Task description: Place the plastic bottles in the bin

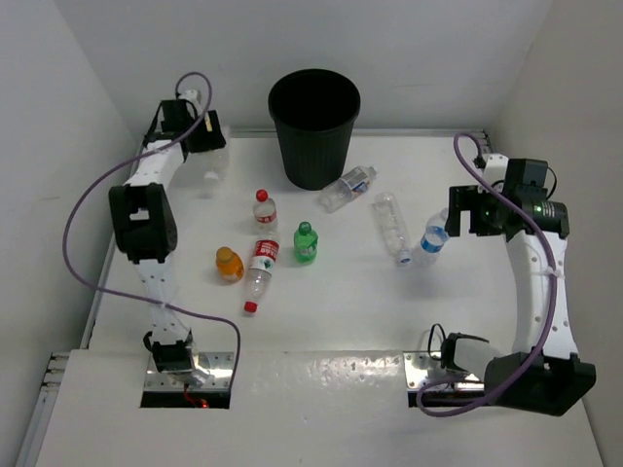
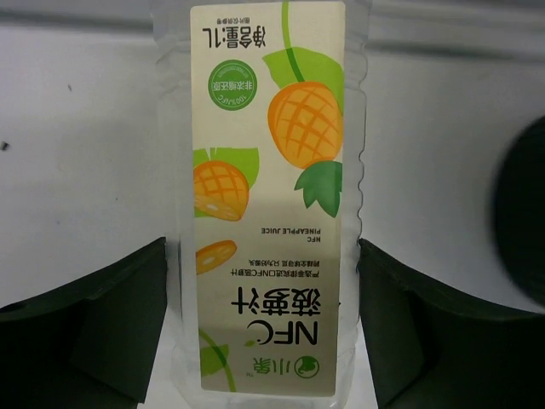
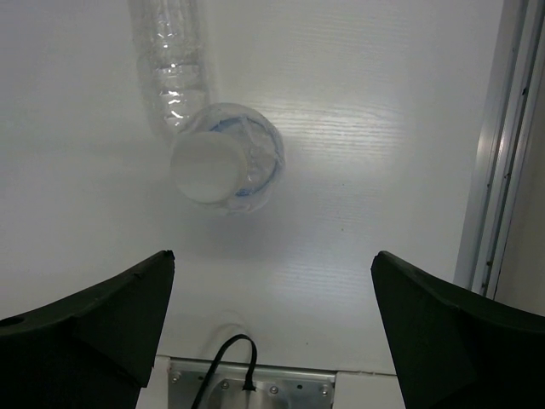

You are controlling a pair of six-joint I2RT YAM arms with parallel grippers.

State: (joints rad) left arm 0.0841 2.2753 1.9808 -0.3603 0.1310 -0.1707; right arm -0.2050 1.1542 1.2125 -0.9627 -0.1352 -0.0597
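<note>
Leftmost, the left arm (image 1: 146, 209) reaches to the far left corner of the counter (image 1: 331, 321), where the left jaws straddle the pineapple-label bottle (image 2: 264, 170), a clear one held off the counter. The left wrist view shows one dark finger (image 2: 102, 324) just beside each flank of this bottle. The fingers press on it.

Right of that, toward the middle of the counter, the red-capped bottle (image 1: 264, 207) stands upright. Nearer than it are three more. The orange bottle (image 1: 229, 263) is upright, the red-labelled bottle (image 1: 259, 272) lies with its red cap toward the near edge, and the green bottle (image 1: 307, 241) stands just right of that one.

The bin (image 1: 313, 126) stands upright at the far edge, about centre. A clear bottle with a blue label (image 1: 348, 188) lies on its side just beside the bin's base, to its right.

Farther right, another clear lying bottle (image 1: 392, 226) rests on the counter. By its near end the white-capped bottle (image 1: 433, 236), blue-labelled, stands upright. The right arm (image 1: 535, 272) hangs beside this spot. The right jaws are spread wide with nothing between them, and the right wrist view shows the white cap (image 3: 204, 166) beyond the fingertips.
</note>
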